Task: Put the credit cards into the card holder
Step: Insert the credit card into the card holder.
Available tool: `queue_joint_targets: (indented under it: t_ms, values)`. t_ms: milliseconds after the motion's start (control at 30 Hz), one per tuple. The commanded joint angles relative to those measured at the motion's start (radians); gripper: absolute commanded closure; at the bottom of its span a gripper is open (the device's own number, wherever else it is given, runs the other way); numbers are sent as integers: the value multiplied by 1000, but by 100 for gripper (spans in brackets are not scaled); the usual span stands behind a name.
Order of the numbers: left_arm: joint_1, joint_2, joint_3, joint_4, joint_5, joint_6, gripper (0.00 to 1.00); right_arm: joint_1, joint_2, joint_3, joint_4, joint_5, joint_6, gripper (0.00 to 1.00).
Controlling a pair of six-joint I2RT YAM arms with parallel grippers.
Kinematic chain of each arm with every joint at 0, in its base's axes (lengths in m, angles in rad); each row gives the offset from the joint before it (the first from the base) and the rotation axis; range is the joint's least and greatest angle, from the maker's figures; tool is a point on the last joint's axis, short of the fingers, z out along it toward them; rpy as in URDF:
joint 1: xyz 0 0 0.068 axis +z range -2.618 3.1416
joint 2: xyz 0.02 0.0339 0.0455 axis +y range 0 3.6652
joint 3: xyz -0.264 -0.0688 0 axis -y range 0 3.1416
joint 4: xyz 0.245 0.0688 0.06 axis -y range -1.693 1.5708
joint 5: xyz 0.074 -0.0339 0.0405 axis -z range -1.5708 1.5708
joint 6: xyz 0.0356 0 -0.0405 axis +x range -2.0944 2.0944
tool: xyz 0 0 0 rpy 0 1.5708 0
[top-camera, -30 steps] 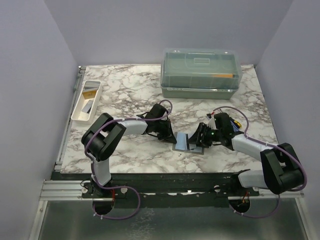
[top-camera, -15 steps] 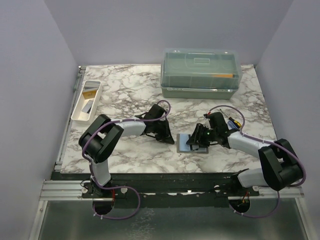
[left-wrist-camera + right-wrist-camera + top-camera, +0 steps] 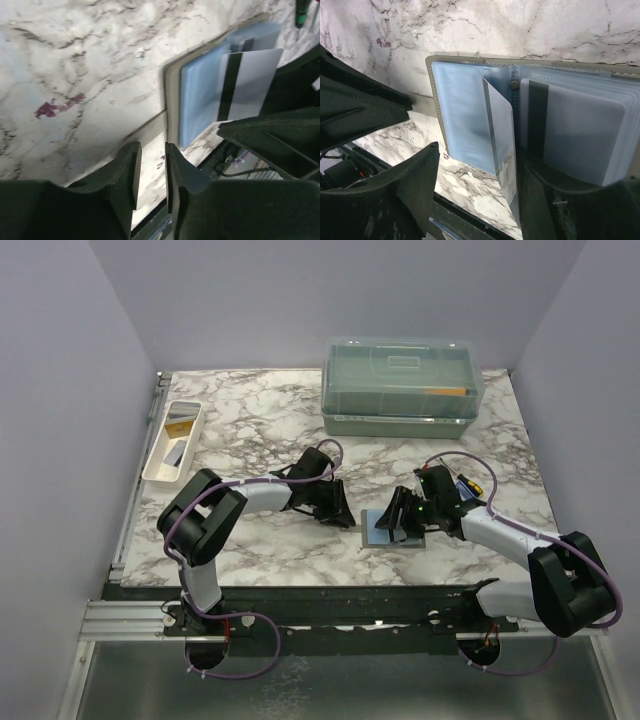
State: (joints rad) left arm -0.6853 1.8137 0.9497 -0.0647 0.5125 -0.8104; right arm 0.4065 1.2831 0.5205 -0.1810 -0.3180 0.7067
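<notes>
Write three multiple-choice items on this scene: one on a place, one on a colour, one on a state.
1. The long white plastic tray sits: A) by the marble table's left edge; B) on a shelf; C) on the floor.
2. The stripe on the silver-grey plastic card in the grey-olive folding card holder is: A) red; B) gold; C) dark.
3. The card holder is: A) folded shut; B) lying open; C) standing on edge.
Key: A, it hugs that edge; C, a dark band crosses the card; B, its blue-grey inside faces up.
</notes>
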Motion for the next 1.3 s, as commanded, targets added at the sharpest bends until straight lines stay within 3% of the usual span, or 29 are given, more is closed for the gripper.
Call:
queue_joint_targets:
  t_ms: [0,133,233,533,800,933,1033,1100,1167,1267]
  values:
    - [-19,-38,25,60,118,10,65,0,3,-5,-57,61,3,38]
    - [-65,9,78,60,171,4,67,0,0,2,-59,71,1,37]
    - [-82,53,90,86,169,-17,81,0,-3,20,-78,79,-9,35]
    - [-22,119,33,-7,7,-24,93,1,-32,52,-156,146,-21,28]
    - [8,95,14,-25,-23,15,93,1,-40,64,-167,137,-36,25]
    - [5,19,-3,-18,6,56,82,1,-49,65,-158,132,-40,25]
    - [-6,-45,-10,58,108,81,70,0,-56,64,-137,104,-47,25]
    - [-25,-64,12,92,159,70,67,2,-59,65,-133,105,-37,26]
    - [-41,-62,32,129,174,22,72,1,-66,59,-121,108,-27,29]
    - [-48,-30,57,191,167,-58,87,1,-67,52,-108,108,-24,34]
